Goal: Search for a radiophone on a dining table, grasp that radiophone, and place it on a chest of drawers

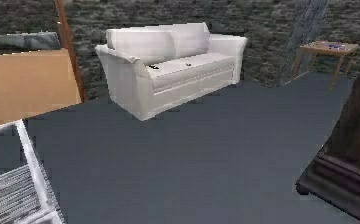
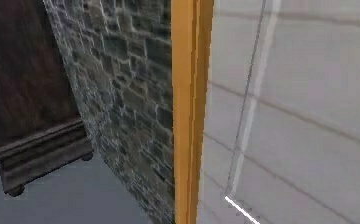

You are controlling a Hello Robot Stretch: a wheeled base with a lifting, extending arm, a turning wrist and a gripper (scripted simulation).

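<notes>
A small wooden table stands at the forward view's far right against the stone wall, with a few small dark things on its top that are too small to name. A dark wooden piece of furniture with a moulded base rises at the forward view's right edge. The same kind of dark wooden furniture on small feet stands at the arm side view's left.
A white sofa sits ahead by the stone wall, with grey floor in front of it. An orange panel and a white wire rack stand at the left. An orange post and pale glass panel lie close beside.
</notes>
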